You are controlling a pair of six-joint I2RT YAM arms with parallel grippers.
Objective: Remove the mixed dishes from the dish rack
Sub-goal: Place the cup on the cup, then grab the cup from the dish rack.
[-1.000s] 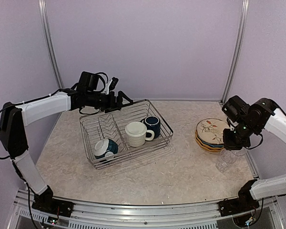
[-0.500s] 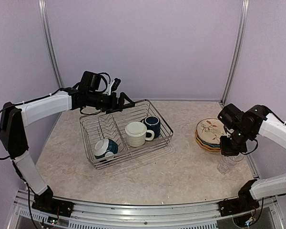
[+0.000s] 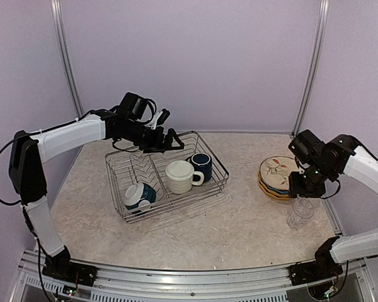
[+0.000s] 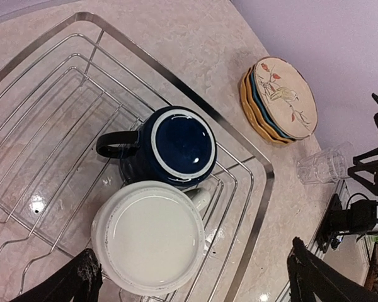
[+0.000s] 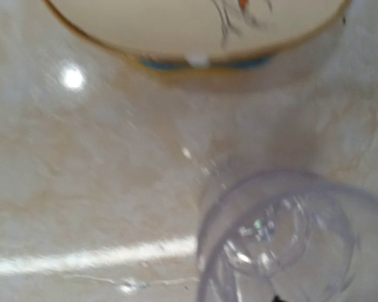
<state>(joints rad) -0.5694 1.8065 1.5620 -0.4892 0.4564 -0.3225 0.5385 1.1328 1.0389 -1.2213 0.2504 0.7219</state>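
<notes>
About halfway, I judge: the plate stack [image 3: 278, 176] and clear glass [image 3: 300, 212] stand right of the dish rack [image 4: 176, 91]; cream mug [image 3: 179, 176], navy mug [image 3: 201, 163] and teal-and-white bowl [image 3: 138, 195] sit inside. The left gripper [image 3: 173, 139] gapes above it (whether the right gripper [image 3: 304, 189], right of it, is open I cannot tell).

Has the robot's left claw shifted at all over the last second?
Yes. The left gripper has slid rightward over the dish rack's back edge, ending closer to the navy mug.
</notes>
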